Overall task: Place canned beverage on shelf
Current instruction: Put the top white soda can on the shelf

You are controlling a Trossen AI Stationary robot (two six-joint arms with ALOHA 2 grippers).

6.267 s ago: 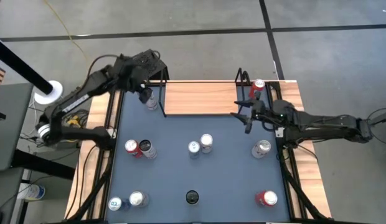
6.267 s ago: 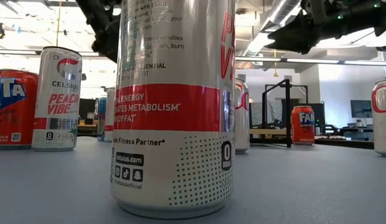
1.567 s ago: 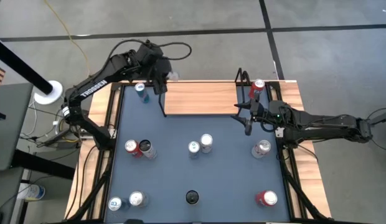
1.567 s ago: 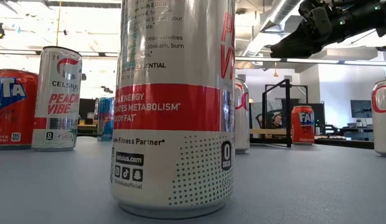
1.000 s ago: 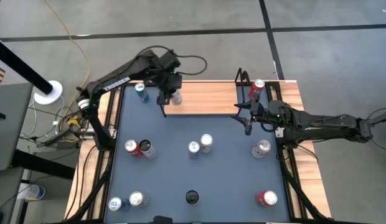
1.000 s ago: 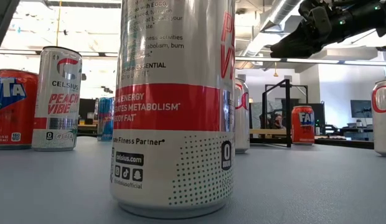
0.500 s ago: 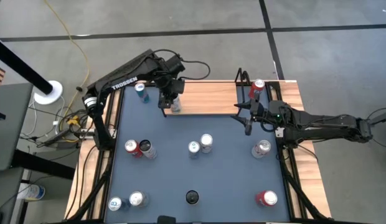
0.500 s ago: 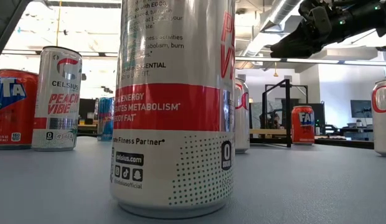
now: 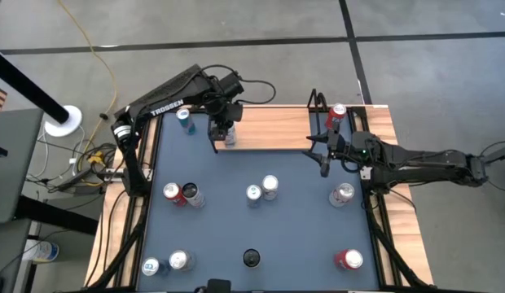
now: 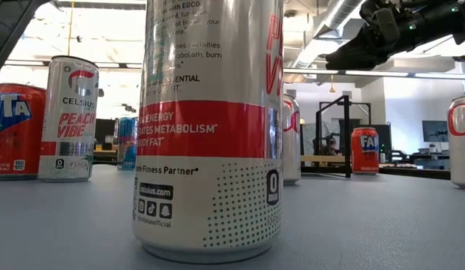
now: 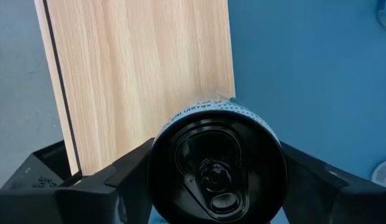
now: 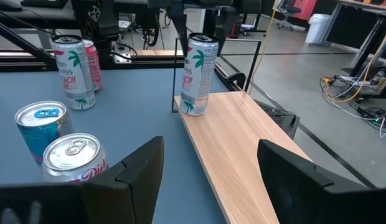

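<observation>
The shelf (image 9: 269,129) is a light-wood board with black wire uprights, at the table's far side. My left gripper (image 9: 226,130) is shut on a white Celsius can with a black top (image 11: 216,168) at the shelf's near left corner. In the right wrist view this can (image 12: 198,74) stands upright with its base at the board's corner. My right gripper (image 9: 322,156) is open and empty, above the table by the shelf's right end; its fingers frame the right wrist view (image 12: 205,180). My left gripper pinches the can between its two fingers (image 11: 127,174) on opposite sides of the can's wall (image 11: 154,158) near its top. The fingers come from above, pointing down. The can is upright, and its base appears to sit on the board's near left corner (image 12: 193,113).
A blue can (image 9: 185,120) stands on the table left of the shelf, and a red can (image 9: 337,113) at the shelf's right end. Several more cans stand on the blue table top (image 9: 220,228), one of them (image 10: 210,127) right before the low camera.
My left gripper has carried the can from the table left of the shelf onto its near left corner, keeping the can upright. In the last half second it has hardly moved.
</observation>
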